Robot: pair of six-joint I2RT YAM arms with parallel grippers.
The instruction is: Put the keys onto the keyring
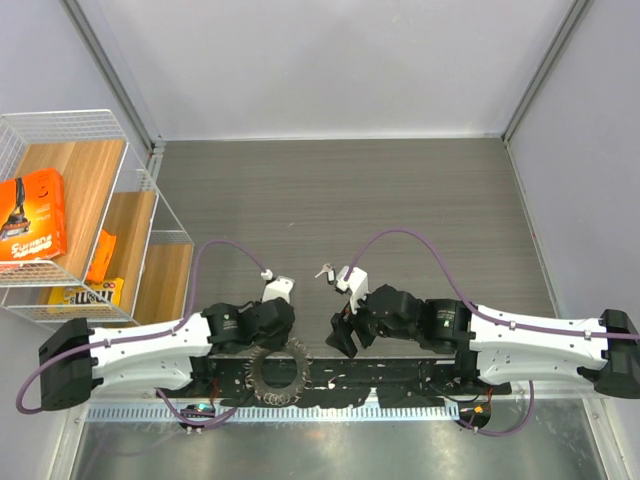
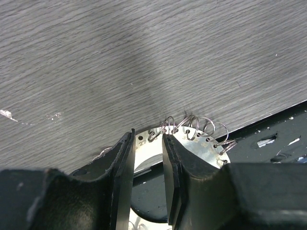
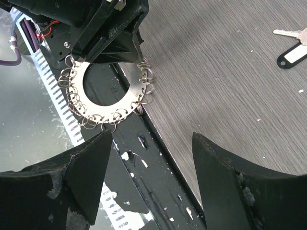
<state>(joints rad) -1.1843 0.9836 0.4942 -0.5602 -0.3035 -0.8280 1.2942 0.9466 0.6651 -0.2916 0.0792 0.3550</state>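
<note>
A flat silvery disc (image 1: 278, 368) with a round hole has many small wire rings threaded along its rim. It sits at the table's near edge over the black rail, and shows in the right wrist view (image 3: 129, 96) and the left wrist view (image 2: 201, 143). My left gripper (image 2: 147, 138) is over the disc's far rim with its jaws a narrow gap apart and nothing pinched between them. It also shows in the top view (image 1: 272, 338). One small silver key with a dark tag (image 3: 290, 52) lies on the table (image 1: 325, 271). My right gripper (image 3: 151, 136) is wide open and empty, right of the disc (image 1: 343, 335).
A white wire basket (image 1: 150, 215) with an orange box (image 1: 32, 215) on wooden shelves stands at the left. A black rail (image 3: 158, 177) and a white ribbed strip (image 1: 300, 411) run along the near edge. Grey walls close the back and sides.
</note>
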